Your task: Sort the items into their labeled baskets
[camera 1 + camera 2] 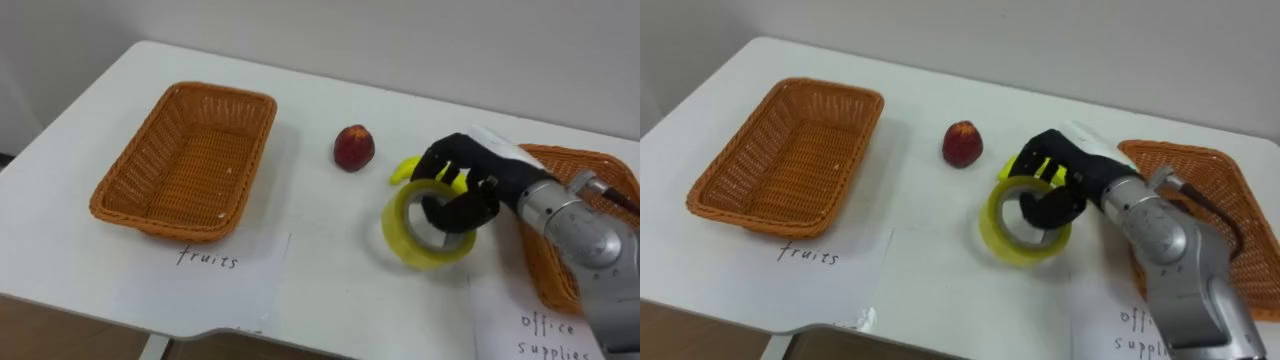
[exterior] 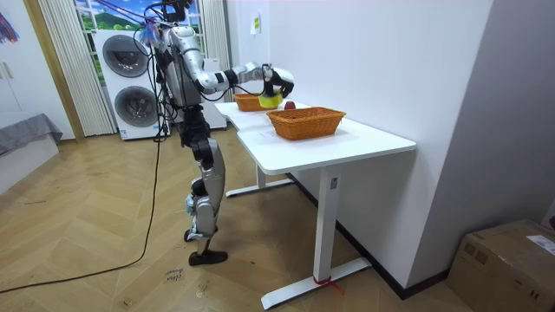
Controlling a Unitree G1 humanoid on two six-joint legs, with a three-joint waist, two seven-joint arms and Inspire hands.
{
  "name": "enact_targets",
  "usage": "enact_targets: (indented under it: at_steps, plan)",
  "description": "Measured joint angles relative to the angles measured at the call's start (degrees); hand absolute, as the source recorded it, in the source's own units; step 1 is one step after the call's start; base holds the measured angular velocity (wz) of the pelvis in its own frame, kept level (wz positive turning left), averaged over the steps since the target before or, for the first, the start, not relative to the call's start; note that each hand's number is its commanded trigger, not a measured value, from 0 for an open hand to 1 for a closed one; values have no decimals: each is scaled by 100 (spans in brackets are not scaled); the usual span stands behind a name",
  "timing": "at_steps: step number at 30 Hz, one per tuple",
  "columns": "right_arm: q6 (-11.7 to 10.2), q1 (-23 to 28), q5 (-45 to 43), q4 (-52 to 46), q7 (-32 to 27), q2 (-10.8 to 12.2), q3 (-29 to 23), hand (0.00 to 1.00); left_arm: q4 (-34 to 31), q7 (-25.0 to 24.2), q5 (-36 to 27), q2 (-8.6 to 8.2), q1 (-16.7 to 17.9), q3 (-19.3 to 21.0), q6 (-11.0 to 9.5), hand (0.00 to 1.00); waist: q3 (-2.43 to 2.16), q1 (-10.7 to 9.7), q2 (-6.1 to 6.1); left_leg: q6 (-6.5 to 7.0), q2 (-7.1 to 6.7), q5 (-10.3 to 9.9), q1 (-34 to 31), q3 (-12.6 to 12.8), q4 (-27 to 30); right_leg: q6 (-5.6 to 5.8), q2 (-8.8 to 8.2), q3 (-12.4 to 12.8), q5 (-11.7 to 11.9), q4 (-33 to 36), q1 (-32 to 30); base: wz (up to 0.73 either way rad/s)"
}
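Left eye view, centre right: the black right hand (image 1: 465, 170) has its fingers (image 1: 470, 208) curled through the yellow tape roll (image 1: 405, 232), pinching its rim, tilted over the white counter (image 1: 330, 210), with the brown wicker office-supplies basket (image 1: 570, 153) just right, nearest this hand.

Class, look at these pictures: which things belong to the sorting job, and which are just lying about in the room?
Belong to the job: tape roll gripped by the right hand, red fruit, fruit basket, office basket, paper labels.
Just lying about: washing machines, cardboard box.
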Motion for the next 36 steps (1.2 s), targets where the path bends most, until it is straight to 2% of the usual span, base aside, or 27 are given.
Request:
enact_targets:
  at_steps: [2,4,8,9,13,15,20,27,36]
  plan:
    - [-157,11,9,-120,-211,-15,-303,100,-31,-9,1,13,21,46,-74,0,-20,-115,-38,1,-4,0,16,25,0,2,21,6,0,0,14,-7]
    - [-213,11,5,-120,-367,-16,-452,100,-31,-16,0,15,24,90,-106,0,-17,-132,-60,1,0,-1,81,51,-2,5,26,32,3,0,39,-5]
    - [-249,13,28,-120,-590,-18,-544,100,-29,-24,-105,17,86,165,-140,0,-4,-178,-67,2,15,-5,181,110,-7,4,42,74,5,-34,131,-6]
    - [-279,14,30,-120,-648,-18,-586,100,-30,-23,-148,13,98,228,-177,0,-2,-243,-65,7,27,-18,170,113,-10,3,48,78,4,-41,108,0]
    - [-291,14,160,-120,-912,-19,-732,100,-31,7,-163,16,222,383,-195,0,-11,-258,-81,-4,77,-44,143,244,-14,-22,99,164,20,-42,10,-13]
    - [-290,14,259,-120,-1030,-25,-732,100,-27,57,-171,16,249,390,-199,0,-31,-281,-111,-4,77,-44,122,257,-13,-22,100,175,22,-31,-3,-6]
    - [-296,14,443,-116,-1310,-84,-742,100,-28,82,-190,16,272,400,-209,0,-35,-287,-123,-4,77,-44,103,269,1,-20,112,249,33,-40,-48,-2]
    - [-349,14,440,-11,-1635,-222,-818,100,-26,71,-205,13,376,401,-204,0,-24,-336,-115,-4,81,-44,91,266,2,-20,113,247,35,-47,-26,0]
    - [-379,10,457,609,-1846,-366,-996,100,212,4,-342,12,287,416,-199,0,14,-461,-119,-4,80,-44,88,285,1,-22,111,301,35,29,-116,-2]
